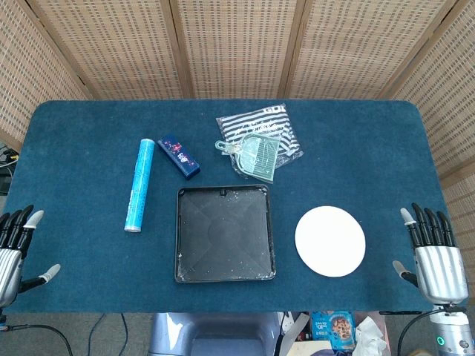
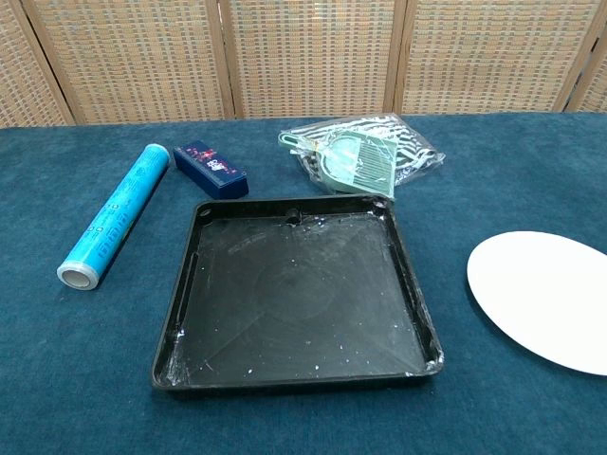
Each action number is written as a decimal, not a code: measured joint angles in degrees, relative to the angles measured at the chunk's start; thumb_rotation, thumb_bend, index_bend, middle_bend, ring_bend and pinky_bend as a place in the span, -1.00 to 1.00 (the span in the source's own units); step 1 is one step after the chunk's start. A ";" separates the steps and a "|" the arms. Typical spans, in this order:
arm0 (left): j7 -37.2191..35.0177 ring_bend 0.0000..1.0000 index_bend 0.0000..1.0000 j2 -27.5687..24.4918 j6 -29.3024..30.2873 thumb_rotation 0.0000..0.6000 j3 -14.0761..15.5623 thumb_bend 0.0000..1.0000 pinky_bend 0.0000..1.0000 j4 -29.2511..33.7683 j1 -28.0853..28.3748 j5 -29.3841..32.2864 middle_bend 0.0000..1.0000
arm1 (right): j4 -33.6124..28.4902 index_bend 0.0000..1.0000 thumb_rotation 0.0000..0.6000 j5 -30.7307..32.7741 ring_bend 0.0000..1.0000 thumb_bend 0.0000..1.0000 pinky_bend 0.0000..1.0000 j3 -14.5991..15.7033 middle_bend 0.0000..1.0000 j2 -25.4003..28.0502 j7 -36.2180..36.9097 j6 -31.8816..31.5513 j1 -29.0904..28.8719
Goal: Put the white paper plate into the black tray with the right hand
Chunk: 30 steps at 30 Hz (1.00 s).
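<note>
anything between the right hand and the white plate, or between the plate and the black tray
Nothing visible. Only bare blue cloth lies between the right hand and the white paper plate, and between the plate and the black tray. The tray holds only small white specks.

— What sort of place was it?
— It looked like a staged test area, not a home. A table point(image 1: 89, 148) wore blue felt, and woven wicker screens point(image 1: 237, 44) closed in right behind that table.
— Anything else?
— Cables point(image 1: 67, 337) trailed on the floor below the table's near edge, beside snack packets point(image 1: 334, 326).
</note>
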<state>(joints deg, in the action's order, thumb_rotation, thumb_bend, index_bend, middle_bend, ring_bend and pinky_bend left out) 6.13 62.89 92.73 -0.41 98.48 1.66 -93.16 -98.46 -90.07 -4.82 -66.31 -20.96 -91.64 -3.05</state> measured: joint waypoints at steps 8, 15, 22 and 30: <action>-0.20 -1.00 -1.00 -0.14 -0.14 1.00 -0.10 -1.00 -1.00 0.03 -0.06 0.23 -1.00 | -0.13 -1.00 1.00 0.17 -1.00 -1.00 -1.00 0.65 -1.00 -0.02 -0.32 1.58 -0.23; 0.84 -1.00 -1.00 0.30 -0.66 1.00 -0.42 -1.00 -1.00 0.16 0.07 0.92 -1.00 | 2.83 -1.00 1.00 -0.34 -1.00 -1.00 -1.00 3.08 -1.00 -1.77 0.23 6.59 -1.34; 1.73 -1.00 -1.00 0.69 -2.40 1.00 -0.92 -1.00 -1.00 0.34 0.67 2.70 -1.00 | 13.97 -0.98 1.00 -2.77 -1.00 -1.00 -1.00 5.84 -1.00 -8.45 0.11 9.89 -2.45; 2.08 -1.00 -1.00 0.85 -2.68 1.00 -1.08 -1.00 -1.00 0.45 0.72 3.23 -1.00 | 24.87 -0.67 1.00 -7.02 -1.00 -1.00 -1.00 6.87 -1.00 -17.66 1.45 11.05 -5.05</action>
<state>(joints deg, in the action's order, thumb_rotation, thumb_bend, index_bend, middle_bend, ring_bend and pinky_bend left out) 8.21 63.74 90.05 -1.49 98.93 2.38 -89.93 -73.59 -97.09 2.04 -83.98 -19.51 -80.59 -8.09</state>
